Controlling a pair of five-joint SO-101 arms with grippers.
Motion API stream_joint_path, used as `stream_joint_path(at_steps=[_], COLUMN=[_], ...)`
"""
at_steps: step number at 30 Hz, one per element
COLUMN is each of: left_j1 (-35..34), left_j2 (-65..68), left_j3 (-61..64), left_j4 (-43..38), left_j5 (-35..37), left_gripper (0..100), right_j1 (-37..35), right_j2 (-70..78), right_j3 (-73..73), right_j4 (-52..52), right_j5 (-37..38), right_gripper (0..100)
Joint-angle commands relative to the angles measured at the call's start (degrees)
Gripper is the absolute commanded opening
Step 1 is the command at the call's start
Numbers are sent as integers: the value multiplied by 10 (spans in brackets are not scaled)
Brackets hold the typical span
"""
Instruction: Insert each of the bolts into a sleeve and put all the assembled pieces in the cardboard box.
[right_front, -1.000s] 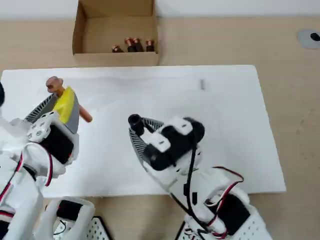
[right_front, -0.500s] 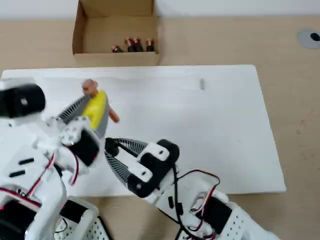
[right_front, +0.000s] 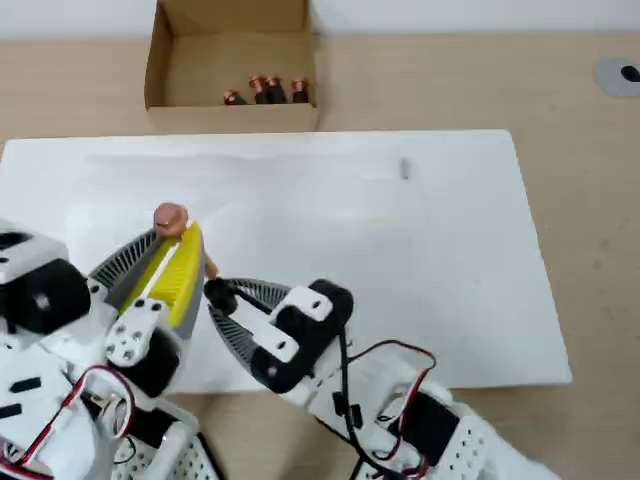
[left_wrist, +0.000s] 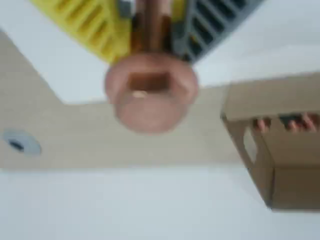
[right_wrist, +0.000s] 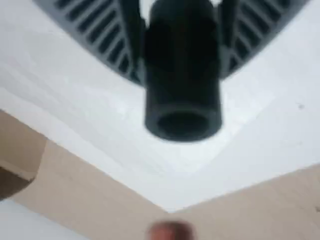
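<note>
On the worktop (right_front: 570, 110) I see the cardboard box (right_front: 157, 70) at the far left, with assembled pieces (right_front: 266, 90) inside. Near me, the left gripper (right_front: 180, 250) is clamped on a copper bolt (right_front: 170, 217). Just right of it, the right gripper (right_front: 228, 300) grasps a black sleeve (right_front: 217, 292).

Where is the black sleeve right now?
High view: the black sleeve is clamped in the right gripper above the white mat, near its front edge, just right of the copper bolt.
</note>
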Motion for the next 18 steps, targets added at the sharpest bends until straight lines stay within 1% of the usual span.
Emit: stream_joint_path(at_steps=[1, 7, 16, 18], left_j1=[5, 5, 6, 17], left_j2=[0, -3, -3, -3], left_j3=[-33, -47, -42, -42], left_j4=[21, 55, 62, 63], left_j5=[-5, -6, -5, -4], left_gripper=[4, 4, 4, 4], right_j1=[-7, -7, -7, -7], right_j2=[-11, -11, -11, -11], right_j3=[2, 2, 1, 0], right_j4=[-15, -17, -17, -17], right_j5=[4, 4, 4, 4], right_gripper=[12, 12, 12, 12])
